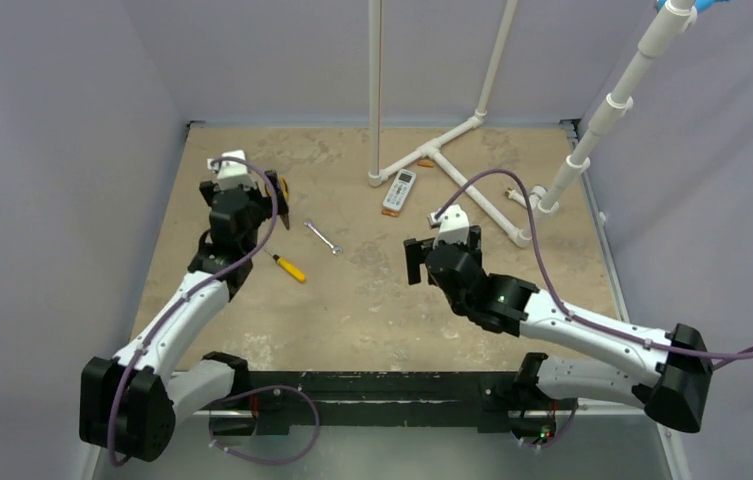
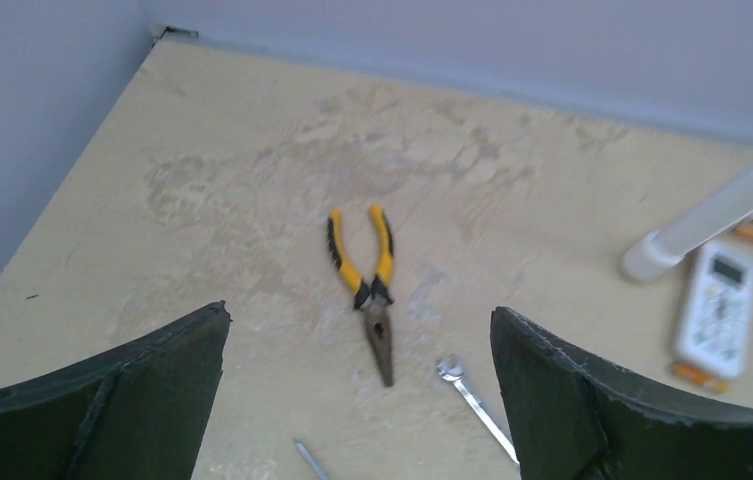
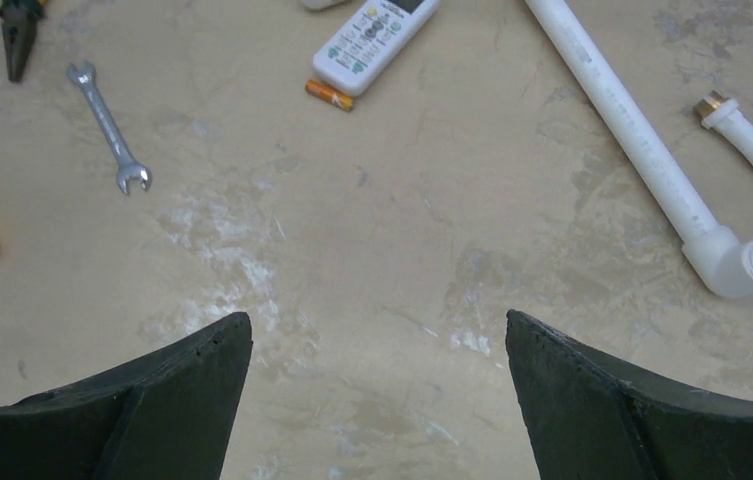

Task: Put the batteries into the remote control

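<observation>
— Where does the remote control (image 3: 375, 40) lie?
— Face up, buttons showing, at the far middle of the worktop (image 1: 372, 300), just beside a foot of the white pipe frame (image 3: 632, 130).
— And the batteries (image 3: 329, 95)?
— One orange cell lies crosswise at the remote's near end, close against it. In the left wrist view another orange bit shows past its far end, too blurred to be sure of.
— What of the left pincer (image 2: 359, 310)?
— It is spread wide and grasps nothing. It hangs over the yellow-handled pliers (image 2: 372, 290), apart from them.
— The right pincer (image 3: 378, 314)?
— It is released too, over bare worktop, well short of the remote.
— Anything else?
— A small wrench (image 3: 109, 125) and a yellow-handled screwdriver (image 1: 290, 267) lie between the arms.
</observation>
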